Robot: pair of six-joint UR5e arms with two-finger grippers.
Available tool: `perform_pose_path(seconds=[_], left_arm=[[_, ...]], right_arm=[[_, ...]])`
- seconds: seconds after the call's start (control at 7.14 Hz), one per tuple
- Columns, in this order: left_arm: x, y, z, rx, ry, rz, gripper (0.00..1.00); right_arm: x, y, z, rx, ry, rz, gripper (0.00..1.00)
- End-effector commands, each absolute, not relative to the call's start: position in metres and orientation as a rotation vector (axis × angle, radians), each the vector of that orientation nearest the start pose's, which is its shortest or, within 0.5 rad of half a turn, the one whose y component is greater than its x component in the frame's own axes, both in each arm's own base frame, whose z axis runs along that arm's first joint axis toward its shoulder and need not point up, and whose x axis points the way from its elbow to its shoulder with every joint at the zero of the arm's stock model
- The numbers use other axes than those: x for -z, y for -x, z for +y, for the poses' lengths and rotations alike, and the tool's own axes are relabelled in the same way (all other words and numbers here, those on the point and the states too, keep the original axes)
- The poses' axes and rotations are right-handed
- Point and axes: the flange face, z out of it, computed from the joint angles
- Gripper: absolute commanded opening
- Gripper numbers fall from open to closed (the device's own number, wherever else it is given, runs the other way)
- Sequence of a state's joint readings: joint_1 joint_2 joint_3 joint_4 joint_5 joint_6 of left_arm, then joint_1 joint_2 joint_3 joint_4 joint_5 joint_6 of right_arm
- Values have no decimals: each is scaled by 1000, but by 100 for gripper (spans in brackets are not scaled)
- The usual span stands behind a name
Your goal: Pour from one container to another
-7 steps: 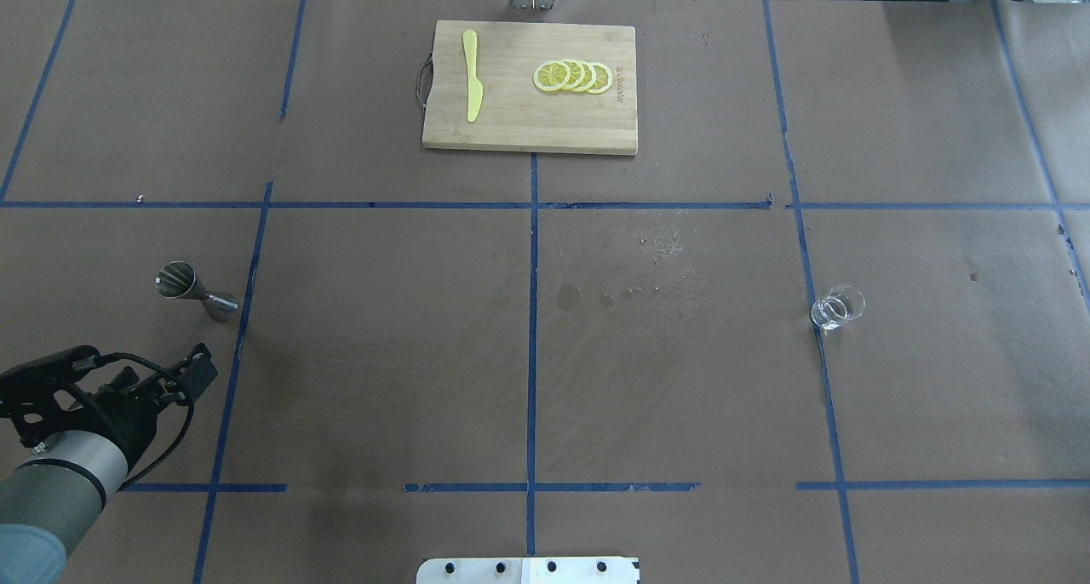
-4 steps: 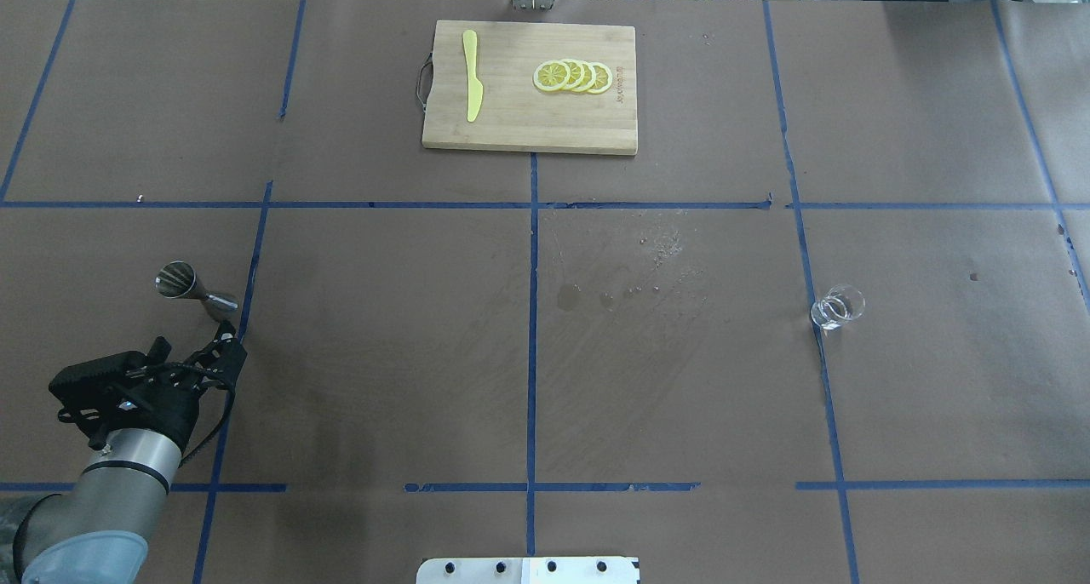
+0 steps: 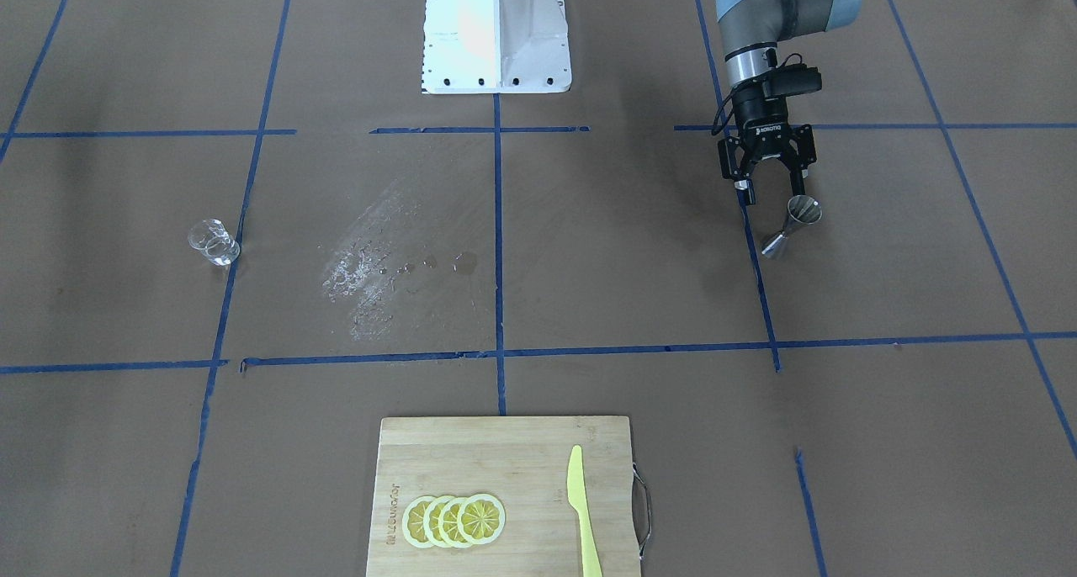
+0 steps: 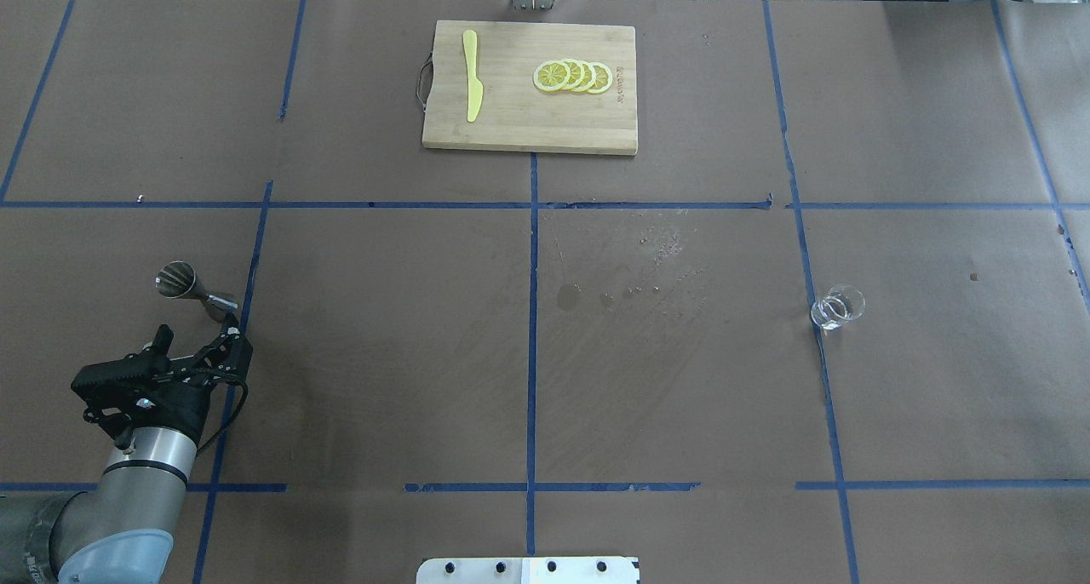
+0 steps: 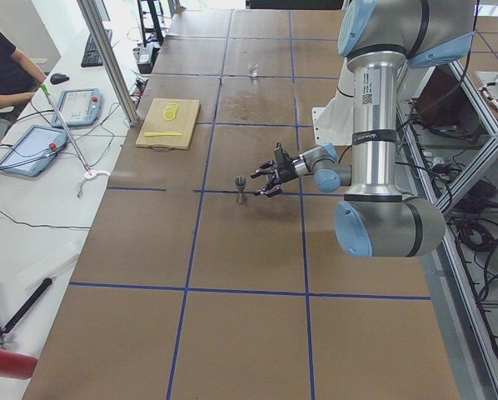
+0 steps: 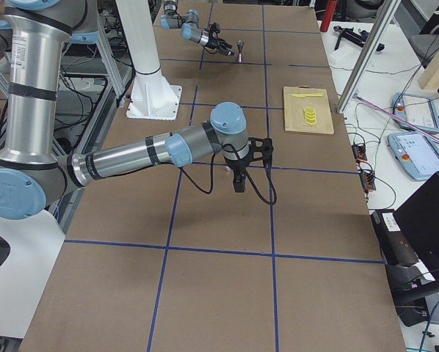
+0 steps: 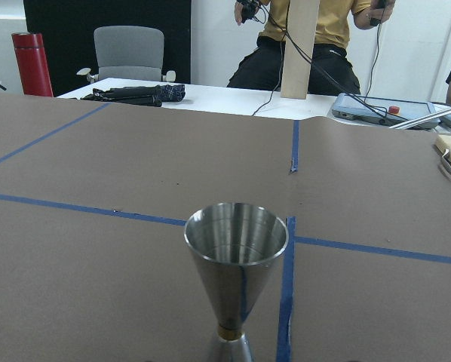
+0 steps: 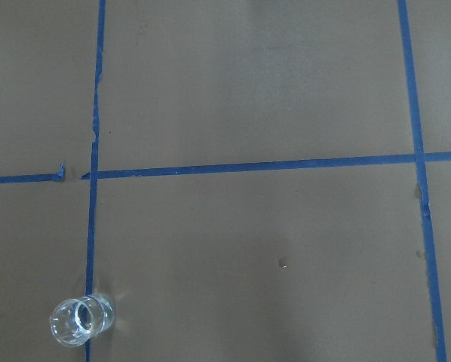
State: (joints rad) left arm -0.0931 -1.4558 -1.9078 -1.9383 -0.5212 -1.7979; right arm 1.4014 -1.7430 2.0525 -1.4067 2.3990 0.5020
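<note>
Left gripper hovering just beside the steel jigger, jaws wide open, empty.
We are flagging one risk: a fingertip clipping the flared rim and toppling the jigger, which is standing upright, well apart from the cutting board, robot's left. We are holding the forearm low, wrist level. The glass cup is standing well apart from the board, robot's right. Right gripper: we cannot tell its opening.

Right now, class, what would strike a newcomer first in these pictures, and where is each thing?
The left gripper, open, hovers just short of the upright steel jigger on the robot's left side of the table. Far across on its right stands a small clear glass by a blue tape line. A cutting board with lemon slices and a yellow knife lies at the far edge.
</note>
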Motion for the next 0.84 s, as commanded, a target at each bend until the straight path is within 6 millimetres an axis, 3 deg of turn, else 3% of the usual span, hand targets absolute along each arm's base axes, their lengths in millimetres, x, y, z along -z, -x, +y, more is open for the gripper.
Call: perform_pose_path(seconds=[0.0,0.14,0.7], left_arm=[[-470,-436,-262,558,-1004,606,88],[-484,-438,-265,547,-1010,576,88],[-489,-432,-273,561,-1016,559,88]], right_arm=[[-464,27,-420,-95,-157,-902,100],[-461,27,-419,-93,-162,-903,100],[-429,60,-409,-146,-144,-905,100]])
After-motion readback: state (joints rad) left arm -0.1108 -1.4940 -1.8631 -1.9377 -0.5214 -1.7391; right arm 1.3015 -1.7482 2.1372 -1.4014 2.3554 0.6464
